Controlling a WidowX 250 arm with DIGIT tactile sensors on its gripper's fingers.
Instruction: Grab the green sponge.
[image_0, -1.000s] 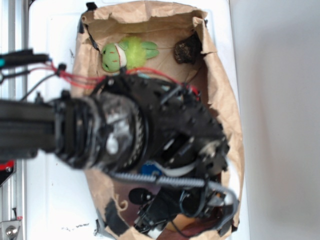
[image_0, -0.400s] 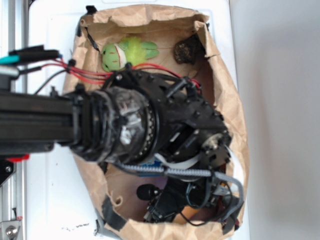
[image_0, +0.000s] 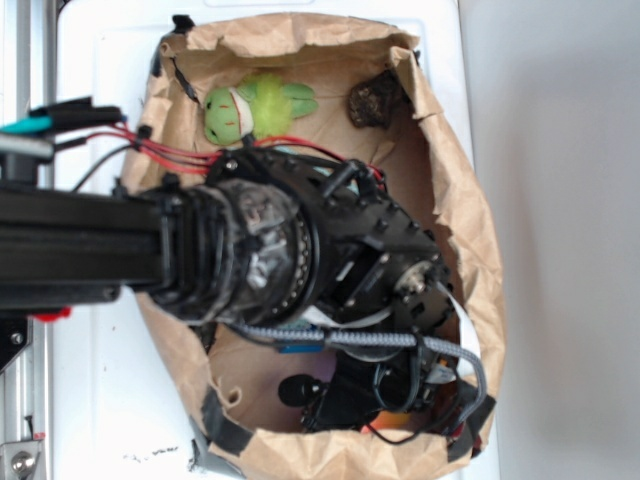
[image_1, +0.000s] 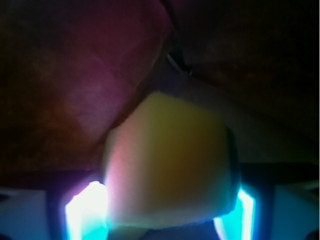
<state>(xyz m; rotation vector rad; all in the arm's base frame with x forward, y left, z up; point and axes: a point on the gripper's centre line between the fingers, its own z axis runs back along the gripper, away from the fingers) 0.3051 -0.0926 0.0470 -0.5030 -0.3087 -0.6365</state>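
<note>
The yellow sponge (image_1: 167, 162) fills the middle of the dark, blurry wrist view, sitting between two bright blue-white gripper fingers (image_1: 85, 212) at the bottom, with brown paper (image_1: 75, 75) behind.

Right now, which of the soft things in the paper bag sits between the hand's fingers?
The yellow, soft, rounded sponge, filling the wrist view between the glowing fingers. The fuzzy lime-green plush toy lies apart at the bag's far end.

In the exterior view the arm (image_0: 250, 260) hides the middle of the paper bag (image_0: 455, 200), the gripper and the sponge; in the wrist view the yellow sponge (image_1: 170, 165) is blurred and dim, its lower edge in view
</note>
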